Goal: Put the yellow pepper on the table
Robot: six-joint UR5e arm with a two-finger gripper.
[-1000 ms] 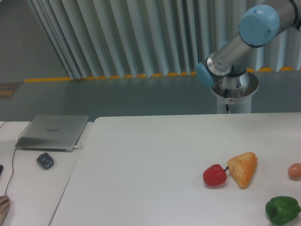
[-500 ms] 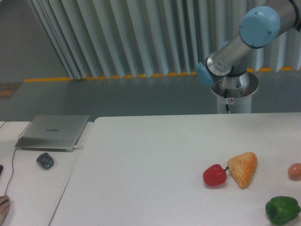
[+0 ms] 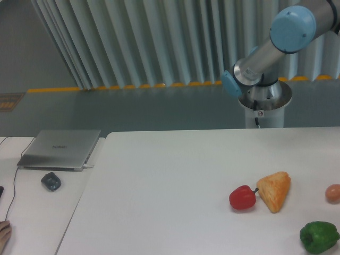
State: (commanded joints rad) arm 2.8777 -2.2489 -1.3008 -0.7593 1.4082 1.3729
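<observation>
While the arm (image 3: 276, 50) is seen only as its blue-capped joints and base behind the far edge of the white worktop (image 3: 170, 180), its jaws lie outside the frame, so their opening and any load cannot be told, and the yellow pepper is nowhere seen. A red pepper (image 3: 243, 197) is set just beside an orange-yellow wedge (image 3: 274, 190), with a green pepper (image 3: 319, 237) near the right corner and a small pinkish item (image 3: 333, 193) at the right edge. On the adjoining desk (image 3: 32, 212) a closed grey laptop (image 3: 61, 149) and a dark mouse (image 3: 51, 181) are placed.
</observation>
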